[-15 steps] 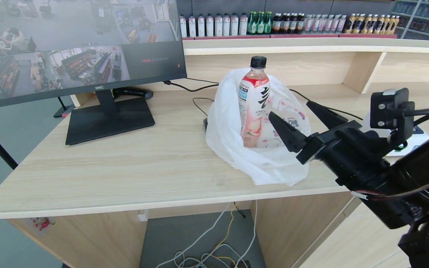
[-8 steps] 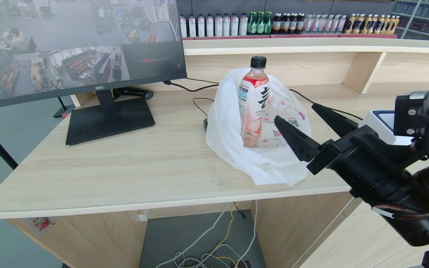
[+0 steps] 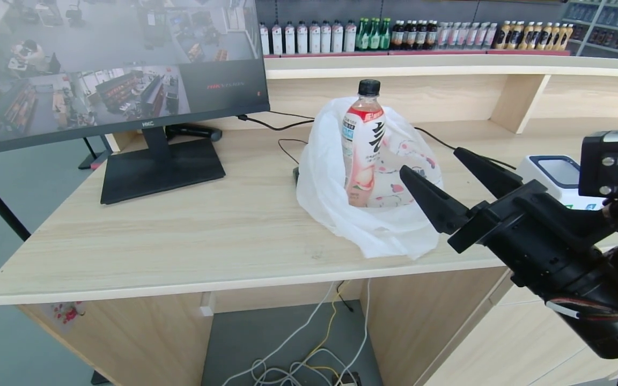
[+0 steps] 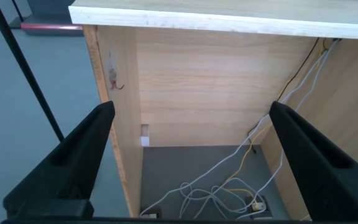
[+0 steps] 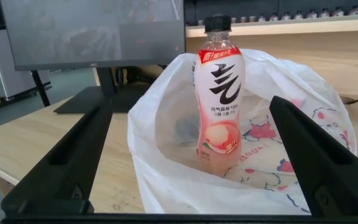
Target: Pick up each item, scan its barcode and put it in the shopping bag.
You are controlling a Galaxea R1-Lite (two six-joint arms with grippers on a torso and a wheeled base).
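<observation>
While spread wide, right fingers (image 3: pixel 429 202) empty

One bottle (image 3: pixel 363 145), one shopping bag (image 3: pixel 325 198), one monitor (image 3: pixel 116 64), one scanner (image 3: pixel 550 169), one wooden counter (image 3: pixel 207 225).

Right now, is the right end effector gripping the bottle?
No, the open right end effector is apart from the bottle standing in the shopping bag.

Bottle (image 3: pixel 363 143) upright in bag (image 3: pixel 336 198).
</observation>
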